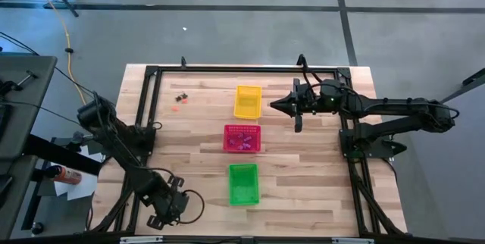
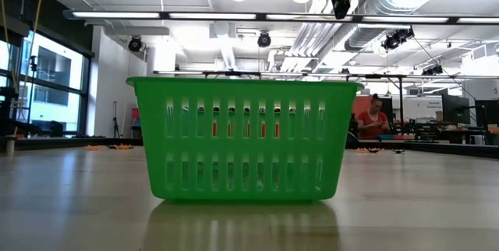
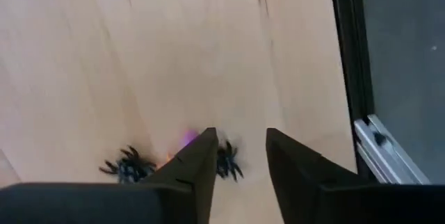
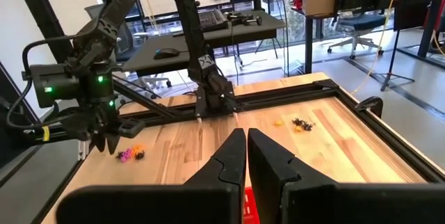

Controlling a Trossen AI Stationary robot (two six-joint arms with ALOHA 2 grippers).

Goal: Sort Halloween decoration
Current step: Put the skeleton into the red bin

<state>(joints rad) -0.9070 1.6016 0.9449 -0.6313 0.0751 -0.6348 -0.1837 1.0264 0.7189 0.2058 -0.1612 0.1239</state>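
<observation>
**A:** Where are the trinkets?

**B:** One small group (image 1: 180,96) lies on bare wood well to the left of the red basket (image 1: 227,147), toward the far rail. Another, purple and orange (image 4: 128,154), lies left of that basket too, but toward the near corner, right under the left gripper (image 3: 240,135). Two black spiders (image 3: 128,168) and a purple piece (image 3: 188,139) show just beside its fingers.

**A:** Is it holding one?

**B:** No. Its fingers stand partly apart with a black spider showing between them. That spider is still below the fingers. I judge it is set low so it can close on a piece.

**A:** And the other arm?

**B:** The right gripper (image 1: 274,106) hangs to the right of the red basket and beyond it, beside the yellow basket (image 1: 248,101). Its fingers are closed on nothing, and it looks like it is waiting.

**A:** Is there room to move?

**B:** The black table rail (image 3: 348,43) runs close beside the left gripper, so there is little room on that side. Toward the red basket the boards are open. The green basket (image 1: 243,183) sits on the near side of the red one.
</observation>
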